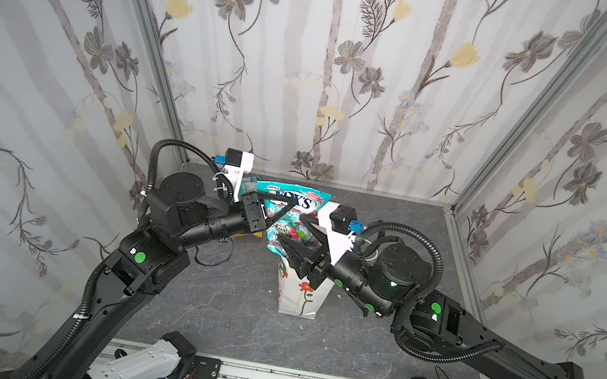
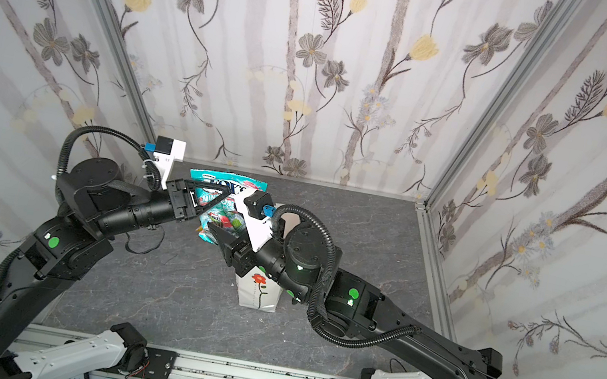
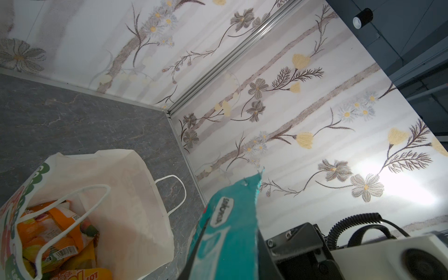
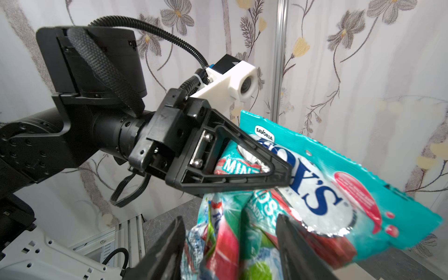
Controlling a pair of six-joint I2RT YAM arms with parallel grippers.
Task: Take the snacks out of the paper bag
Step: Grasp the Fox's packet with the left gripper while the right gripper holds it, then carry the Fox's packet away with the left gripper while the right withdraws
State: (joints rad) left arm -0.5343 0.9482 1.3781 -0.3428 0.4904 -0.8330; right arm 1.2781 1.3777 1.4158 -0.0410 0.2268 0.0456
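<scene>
Right wrist view: the left gripper [image 4: 288, 174] is clamped on the crinkly teal plastic "FOX'S" packet [image 4: 339, 194], held in the air clear of the tall white paper bag with the red flower [image 1: 299, 299], upright on the grey tabletop [image 1: 221, 311]. The right gripper [image 4: 230, 218] sits with jaws apart around the packet's lower end, a handover, I'd say. Orange plastic packets [image 3: 55, 232] wait inside the bag.

Grey, marble-veined worktop [image 1: 213, 309] — the white paper bag [image 1: 299, 301] stands upright on it at mid-frame in both top views; left of the bag a yellow packet [image 1: 248, 236] peeks out, mostly hidden.
</scene>
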